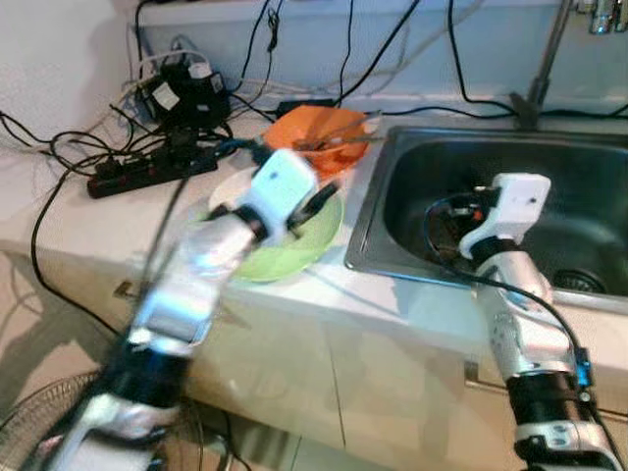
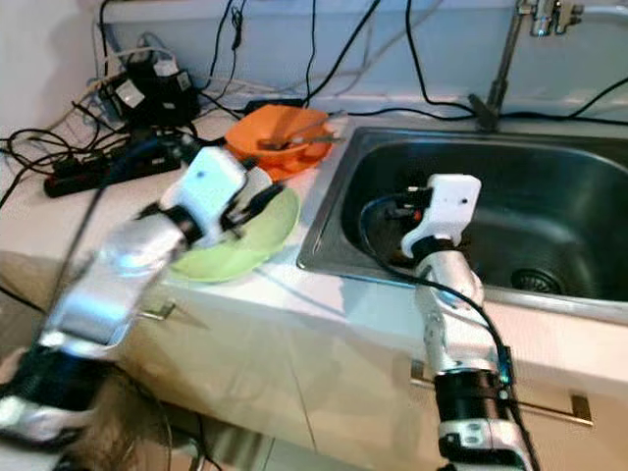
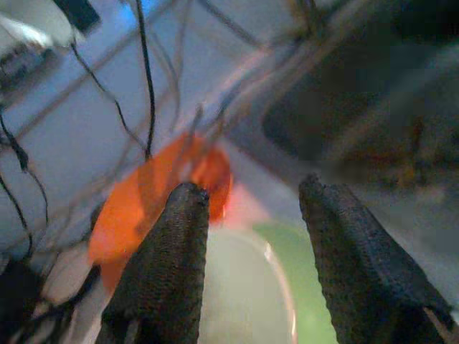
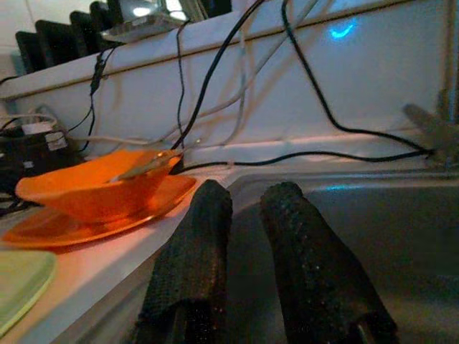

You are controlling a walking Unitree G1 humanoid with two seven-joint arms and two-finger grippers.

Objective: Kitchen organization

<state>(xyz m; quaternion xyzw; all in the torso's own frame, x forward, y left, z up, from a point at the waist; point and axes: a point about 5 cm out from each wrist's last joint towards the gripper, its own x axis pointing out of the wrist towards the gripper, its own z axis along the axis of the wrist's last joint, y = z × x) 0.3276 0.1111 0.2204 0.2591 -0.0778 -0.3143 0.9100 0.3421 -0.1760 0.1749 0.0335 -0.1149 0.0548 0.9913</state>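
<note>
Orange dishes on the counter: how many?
2. An orange bowl holding utensils sits on an orange plate, left of the sink and behind the green plate. More could be hidden under the stack.

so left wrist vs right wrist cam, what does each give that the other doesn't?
Left wrist: the left gripper, fingers spread apart, above the white bowl that lies on the green plate.

Right wrist: the right gripper, fingers close with a narrow gap, at the sink edge; a utensil resting in the orange bowl, which sits on an orange plate.

Both: orange dishware, green plate, black cables along the backsplash.
</note>
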